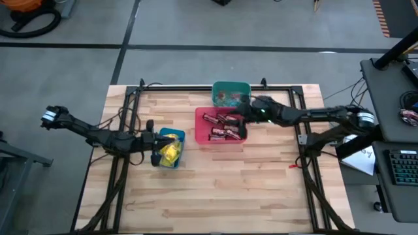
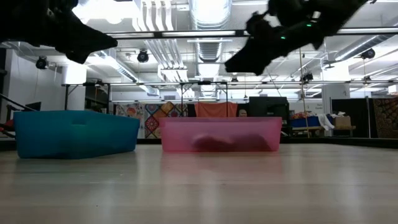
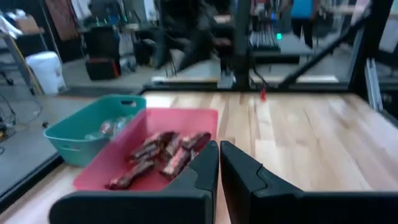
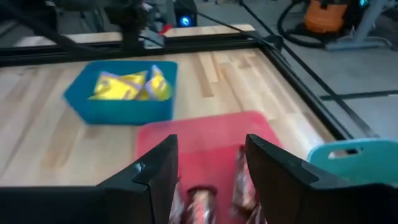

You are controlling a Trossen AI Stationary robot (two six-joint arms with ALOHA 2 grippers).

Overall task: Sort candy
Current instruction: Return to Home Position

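Observation:
Yellow square packets [image 1: 170, 151] lie in a blue bin [image 1: 176, 136]; they also show in the right wrist view [image 4: 124, 86]. Dark brown-red bars [image 1: 221, 127] lie in a red bin [image 1: 201, 134], also seen as bars [image 3: 158, 155]. Small wrapped pieces [image 1: 228, 98] sit in a teal bin [image 1: 231, 86]. My left gripper [image 1: 151, 145] hovers at the blue bin's left side, shut and empty [image 3: 219, 165]. My right gripper [image 1: 245, 116] hangs open over the red bin's far right corner, above the bars [image 4: 211, 168].
A black frame [image 1: 215, 87] runs along the table's edges. Bare wood [image 1: 228, 189] spreads across the table's near half. In the low view both arms are raised above the blue bin [image 2: 74, 134] and the red bin [image 2: 221, 134]. A desk with a keyboard [image 1: 398, 166] stands to the right.

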